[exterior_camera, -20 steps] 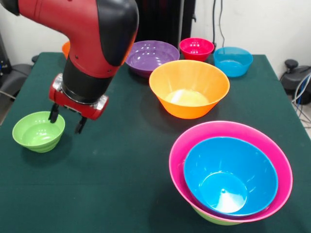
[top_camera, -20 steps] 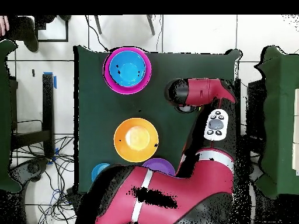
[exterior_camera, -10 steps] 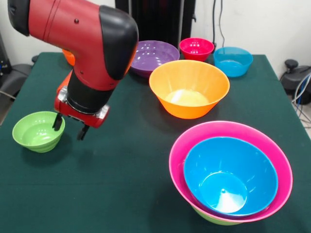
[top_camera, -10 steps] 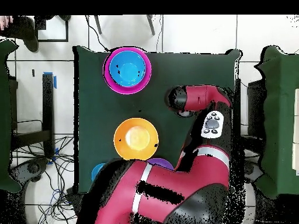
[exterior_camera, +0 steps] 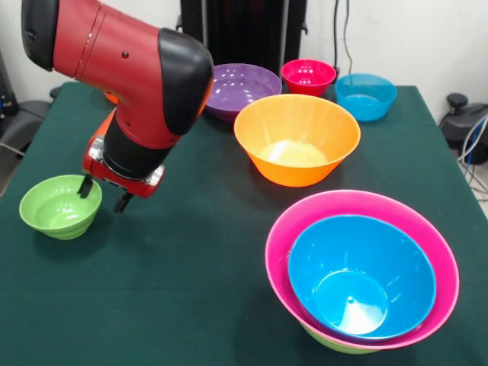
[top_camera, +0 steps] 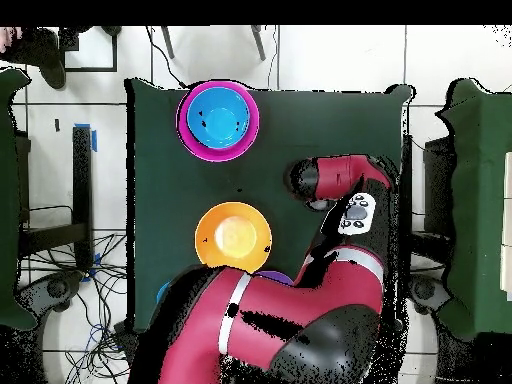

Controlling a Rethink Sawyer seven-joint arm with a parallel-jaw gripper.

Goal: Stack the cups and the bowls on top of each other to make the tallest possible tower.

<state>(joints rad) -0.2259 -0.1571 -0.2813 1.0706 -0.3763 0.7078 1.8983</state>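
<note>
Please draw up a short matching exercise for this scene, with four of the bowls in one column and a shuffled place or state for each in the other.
Things
1. medium blue bowl
2. small green bowl
3. large orange bowl
4. purple bowl

Places or states
A. stands alone in the middle of the table
B. nested inside the big pink bowl
C. has the open gripper straddling its rim
D. at the back, beside the magenta-red bowl

Pairs: 1-B, 2-C, 3-A, 4-D

- No text, label, brand, number or sign can be read in either view.
- Arm, bowls and tabletop show no legible markings.
</note>
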